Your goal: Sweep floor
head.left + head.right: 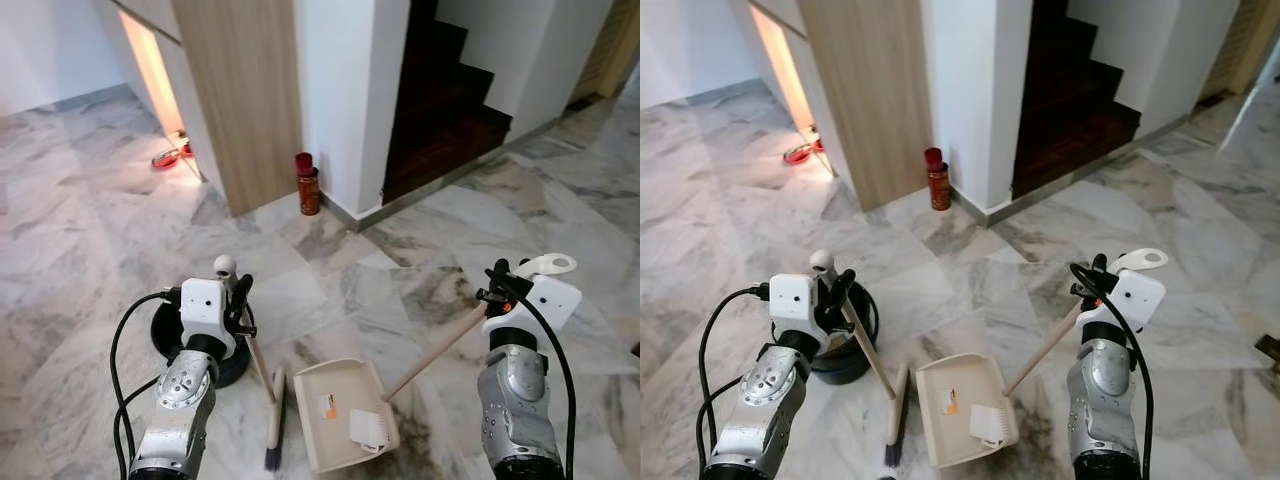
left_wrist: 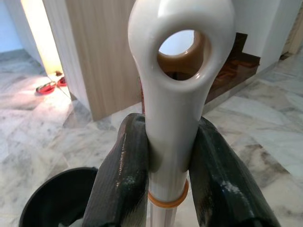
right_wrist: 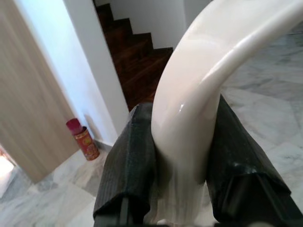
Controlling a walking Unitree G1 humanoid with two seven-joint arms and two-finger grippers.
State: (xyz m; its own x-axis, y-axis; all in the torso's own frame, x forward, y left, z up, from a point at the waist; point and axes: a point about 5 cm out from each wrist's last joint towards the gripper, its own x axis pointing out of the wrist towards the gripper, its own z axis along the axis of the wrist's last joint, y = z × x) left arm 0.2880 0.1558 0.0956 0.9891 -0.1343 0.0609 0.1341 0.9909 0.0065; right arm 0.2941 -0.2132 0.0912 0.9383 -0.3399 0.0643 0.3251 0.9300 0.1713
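The robot stands on a grey-veined white marble floor point(image 1: 90, 200) with both arms raised in front of it. Its left gripper point(image 2: 168, 156) is clamped on the white plastic end of a broom handle point(image 2: 175, 85), the two black fingers point(image 2: 123, 175) pressing on either side just below the hanging hole. From there the pale wooden shaft slopes down to the narrow broom head point(image 1: 275, 420), whose dark bristles rest on the floor just beside the left edge of the dustpan.

The right gripper point(image 3: 182, 161) is closed around the curved white handle top point(image 3: 208, 71) of a cream plastic dustpan point(image 1: 335, 405). Its long beige shaft point(image 1: 435, 350) runs diagonally down to the pan, which lies flat on the marble between the two arms, open mouth toward the broom head. A small white comb-like piece point(image 1: 367, 430) sits in the pan's near right corner, and a small label marks its middle.

Behind the left arm a round black bin point(image 1: 845, 355) stands on the floor. Farther off, a red cylindrical can point(image 1: 308, 185) stands against the white wall corner point(image 1: 345, 100), beside a light wood panel point(image 1: 235, 90). To the right a dark wooden staircase point(image 1: 445, 90) climbs away. A pair of red slippers point(image 1: 170, 155) lies in a bright patch of light at the far left.
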